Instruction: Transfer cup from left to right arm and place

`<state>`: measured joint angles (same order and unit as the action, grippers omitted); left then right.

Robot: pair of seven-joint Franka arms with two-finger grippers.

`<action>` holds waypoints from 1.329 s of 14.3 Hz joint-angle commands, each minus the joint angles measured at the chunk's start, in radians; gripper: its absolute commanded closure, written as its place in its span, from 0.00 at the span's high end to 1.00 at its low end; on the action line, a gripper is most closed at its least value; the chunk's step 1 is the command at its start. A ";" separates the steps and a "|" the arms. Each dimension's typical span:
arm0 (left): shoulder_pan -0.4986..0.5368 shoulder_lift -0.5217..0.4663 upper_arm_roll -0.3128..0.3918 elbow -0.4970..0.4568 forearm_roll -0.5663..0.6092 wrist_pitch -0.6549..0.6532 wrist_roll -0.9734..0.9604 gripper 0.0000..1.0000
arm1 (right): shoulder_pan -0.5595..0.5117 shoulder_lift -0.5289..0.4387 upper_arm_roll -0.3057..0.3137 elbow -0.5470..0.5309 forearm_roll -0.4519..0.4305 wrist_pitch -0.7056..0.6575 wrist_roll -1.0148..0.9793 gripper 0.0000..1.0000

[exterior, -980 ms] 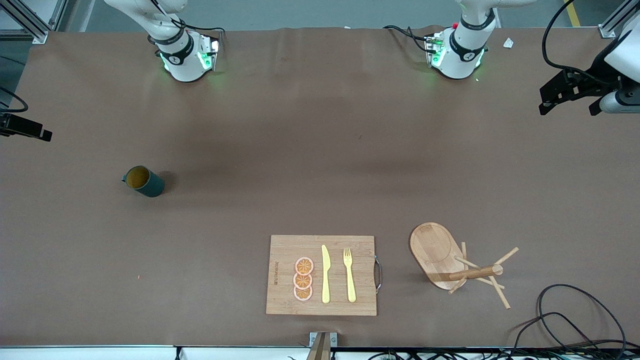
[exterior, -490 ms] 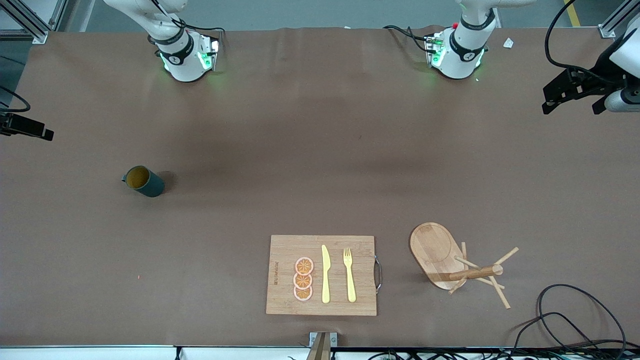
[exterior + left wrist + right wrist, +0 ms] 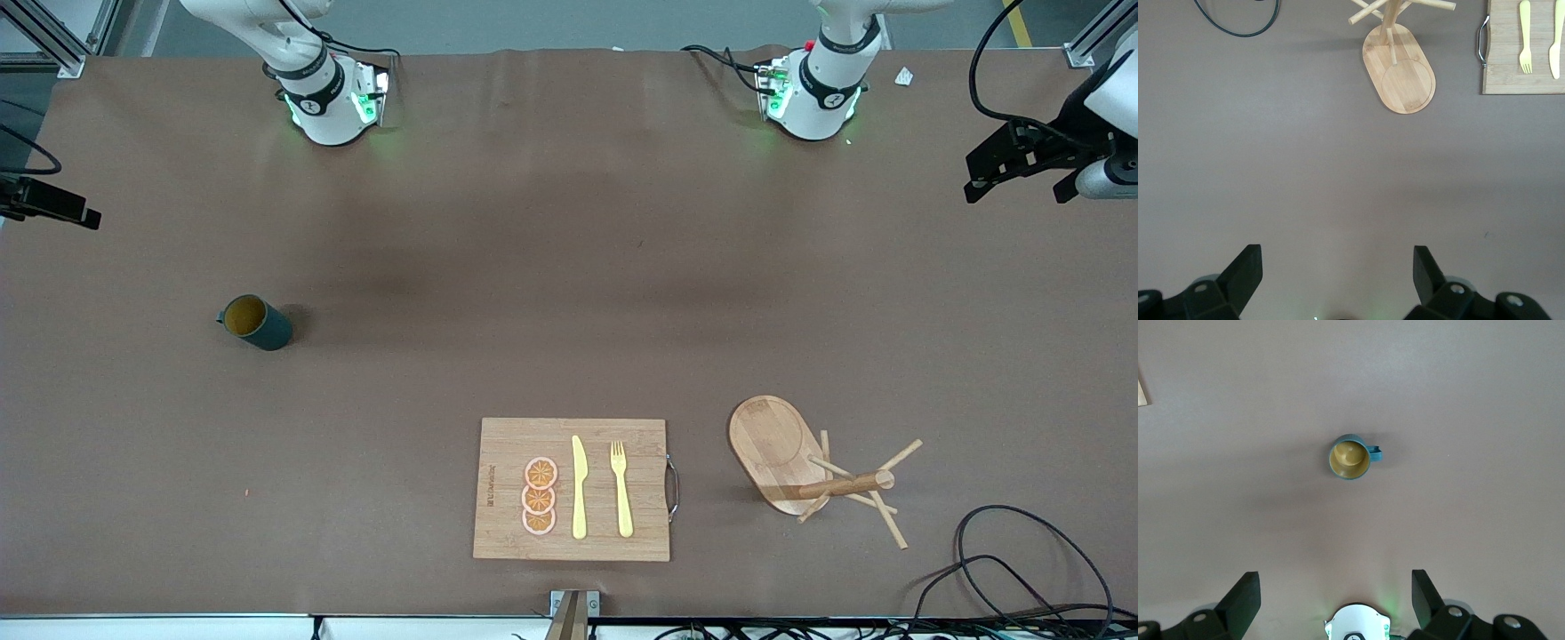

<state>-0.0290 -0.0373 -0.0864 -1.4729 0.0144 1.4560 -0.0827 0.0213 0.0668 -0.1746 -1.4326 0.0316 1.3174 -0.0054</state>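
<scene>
1. Front view shows the cup (image 3: 255, 322) standing upright on the bare worktop (image 3: 551, 293) toward the right arm's end, its handle pointing to that end's edge, with nothing touching it.
2. Right wrist view looks straight down on the cup (image 3: 1351, 457), mouth up; the right gripper (image 3: 1336, 593) hangs high over the worktop with its fingers (image 3: 1245, 592) spread wide and empty.
3. Left wrist view shows the left gripper (image 3: 1338, 270) likewise spread wide and empty, high over the left arm's end of the worktop, with the wooden peg rack (image 3: 1397, 60) and the cutting board (image 3: 1523, 47) in its sight.
4. No step of the handover looks begun: the cup is not yet picked up.
5. As the cup sits at the right arm's end, the right arm seems the natural one to reach it, whatever the task wording says.
6. The next move calls for lowering open fingers around the cup's wall, clear of the handle, then closing.
</scene>
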 commanded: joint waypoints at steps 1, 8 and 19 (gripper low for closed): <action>0.003 -0.015 0.002 0.000 0.001 -0.012 0.009 1.00 | 0.014 -0.065 0.000 -0.054 -0.016 0.014 0.005 1.00; 0.003 -0.018 0.002 0.000 0.001 -0.016 0.009 1.00 | -0.029 -0.071 0.099 -0.060 -0.010 0.043 0.102 1.00; 0.003 -0.026 0.004 0.003 -0.001 -0.016 0.009 1.00 | -0.041 -0.170 0.142 -0.167 -0.018 0.097 0.110 1.00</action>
<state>-0.0280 -0.0417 -0.0852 -1.4702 0.0144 1.4558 -0.0827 -0.0097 -0.0468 -0.0473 -1.5423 0.0229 1.3993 0.0869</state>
